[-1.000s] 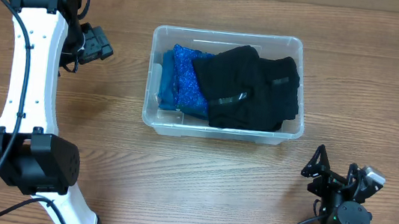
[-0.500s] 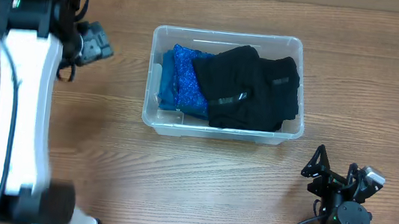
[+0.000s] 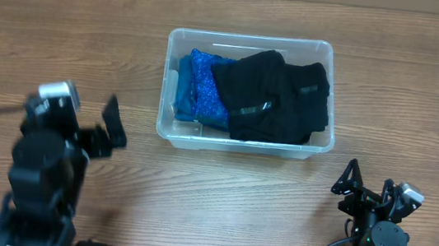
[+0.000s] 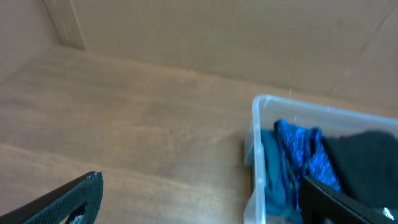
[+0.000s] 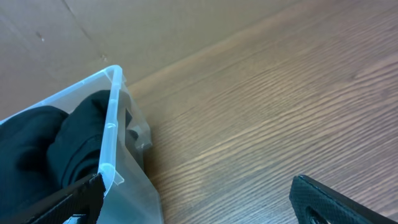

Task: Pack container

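The clear plastic container (image 3: 250,37) stands at the middle of the wooden table. It holds folded black garments (image 3: 276,96) on the right and blue garments (image 3: 199,87) on the left. My left gripper (image 3: 113,127) is open and empty, low at the front left, to the left of the container. Its wrist view shows the container's left end (image 4: 256,124) with blue cloth (image 4: 298,149) between the spread fingers (image 4: 199,202). My right gripper (image 3: 361,187) is open and empty at the front right. Its wrist view (image 5: 199,199) shows the container's corner (image 5: 112,124) with black cloth (image 5: 56,143).
The table top (image 3: 421,96) is bare wood around the container. A cardboard-coloured wall (image 4: 217,31) stands along the table's far edge. The right arm's base (image 3: 380,241) sits at the front edge.
My left arm has swung from the far left back of the table down to the front left, with its gripper now low beside the container. The right arm and the container have not moved.
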